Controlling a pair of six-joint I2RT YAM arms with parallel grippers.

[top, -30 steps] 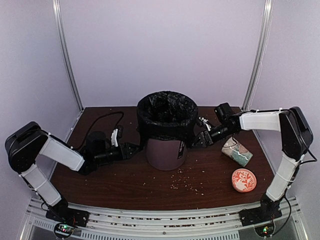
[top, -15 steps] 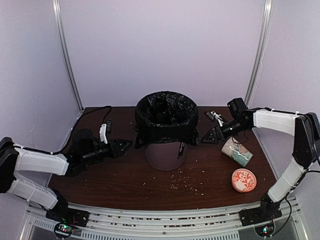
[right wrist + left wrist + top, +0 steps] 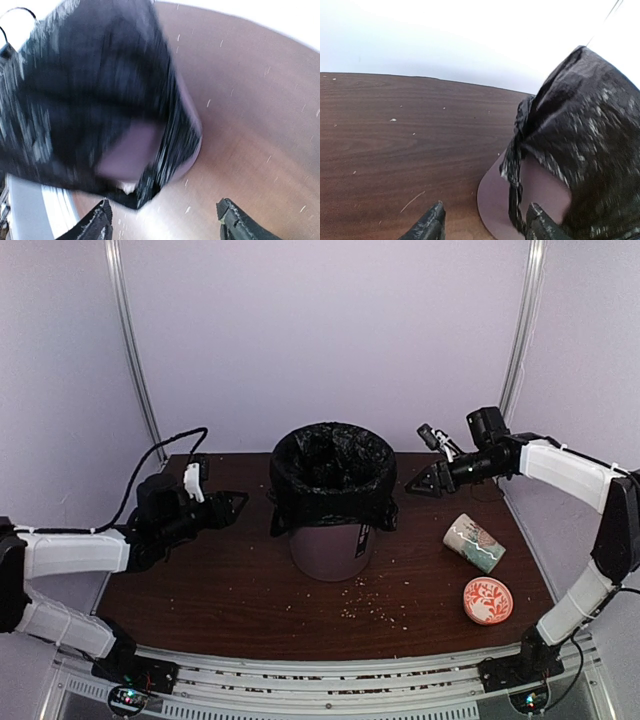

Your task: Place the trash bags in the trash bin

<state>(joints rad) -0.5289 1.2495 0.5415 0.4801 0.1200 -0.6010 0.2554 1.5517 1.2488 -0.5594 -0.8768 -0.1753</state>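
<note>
Black trash bag point(image 3: 333, 462) seemingly lines the trash bin point(image 3: 335, 552).

You have a tabletop point(image 3: 200, 580) of dark brown wood grain, smooth with a dull sheen and dusted with pale crumbs. The bin point(image 3: 332, 552) looks like smooth, matt plastic in mauve-brown. The bag point(image 3: 335, 462) draped over its rim is thin black plastic film, crinkled and glossy, catching the light in small flecks. The mug point(image 3: 474, 543) looks smooth and glazed, cream with a printed pattern. The left arm's fingers point(image 3: 429, 229) are black and matt. The rail point(image 3: 330, 680) along the near edge is bare silvery metal, and so are the poles point(image 3: 133, 350) behind.
</note>
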